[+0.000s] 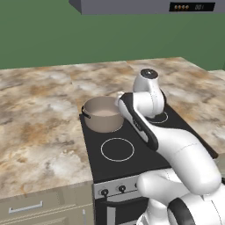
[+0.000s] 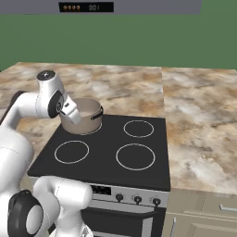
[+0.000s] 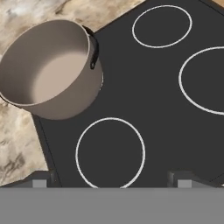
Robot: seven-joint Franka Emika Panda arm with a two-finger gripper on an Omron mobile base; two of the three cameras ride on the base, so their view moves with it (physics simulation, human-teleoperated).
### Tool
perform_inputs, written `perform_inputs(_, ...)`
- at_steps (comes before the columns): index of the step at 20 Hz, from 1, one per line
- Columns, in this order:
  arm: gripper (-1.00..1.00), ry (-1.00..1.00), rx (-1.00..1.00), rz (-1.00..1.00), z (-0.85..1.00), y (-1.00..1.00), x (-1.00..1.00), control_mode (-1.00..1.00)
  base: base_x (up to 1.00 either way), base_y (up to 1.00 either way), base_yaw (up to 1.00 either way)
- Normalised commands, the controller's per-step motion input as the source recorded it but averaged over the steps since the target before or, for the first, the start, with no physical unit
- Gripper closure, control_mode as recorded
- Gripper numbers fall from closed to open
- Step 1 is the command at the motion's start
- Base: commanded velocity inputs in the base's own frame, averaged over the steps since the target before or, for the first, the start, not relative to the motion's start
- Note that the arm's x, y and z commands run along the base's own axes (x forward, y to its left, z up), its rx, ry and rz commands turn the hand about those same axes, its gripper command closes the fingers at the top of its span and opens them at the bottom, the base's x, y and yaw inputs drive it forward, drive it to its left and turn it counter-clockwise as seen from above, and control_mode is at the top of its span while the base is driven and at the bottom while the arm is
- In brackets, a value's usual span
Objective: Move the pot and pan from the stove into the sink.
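Your gripper (image 3: 112, 178) hangs above the stove (image 3: 144, 100) with its two dark fingertips (image 3: 40, 179) spread as wide as they go and nothing between them; in the hand view they frame one white burner ring (image 3: 110, 152) on the black glass directly below. Up and to the left of that ring in the same view you can see the pot (image 3: 50, 70), standing upright at the stove's corner, its beige inside bare and one dark side handle (image 3: 93, 50) turned toward the cooktop's middle. The fingers are apart from the pot, not touching it. From the left base view, you find the pot (image 1: 103, 114) on the far left burner, with the white arm (image 1: 149, 99) reaching over the cooktop just beside it on its right. In the right base view the arm's wrist (image 2: 52, 99) sits in front of the pot (image 2: 85, 115), hiding part of its near-left wall. Around the stove (image 2: 106, 157) runs a marbled brown counter (image 2: 199, 120), and the steel front panel with knobs (image 2: 136, 199) faces you below the glass.
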Motion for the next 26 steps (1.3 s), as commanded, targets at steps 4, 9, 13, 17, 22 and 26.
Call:
perform_inputs(4, -1.00, 0.05, 0.00, -0.07, -0.32, 0.07, 0.31, -1.00, 0.00, 0.00, 0.00)
perform_inputs(9, -1.00, 0.04, 0.00, -0.07, -0.29, 0.06, 0.34, -1.00, 0.00, 0.00, 0.00)
perform_inputs(13, -1.00, 0.02, 0.00, -0.07, -0.18, 0.06, 0.45, -1.00, 0.00, 0.00, 0.00)
perform_inputs(17, -1.00, 0.02, 0.00, -0.07, -0.14, 0.09, 0.49, -1.00, 0.00, 0.00, 0.00)
perform_inputs(22, -1.00, 0.04, 0.00, -0.07, -0.17, 0.07, 0.43, -1.00, 0.00, 0.00, 0.00)
perform_inputs(26, -1.00, 0.05, 0.00, -0.06, -0.21, 0.03, 0.35, -1.00, 0.00, 0.00, 0.00)
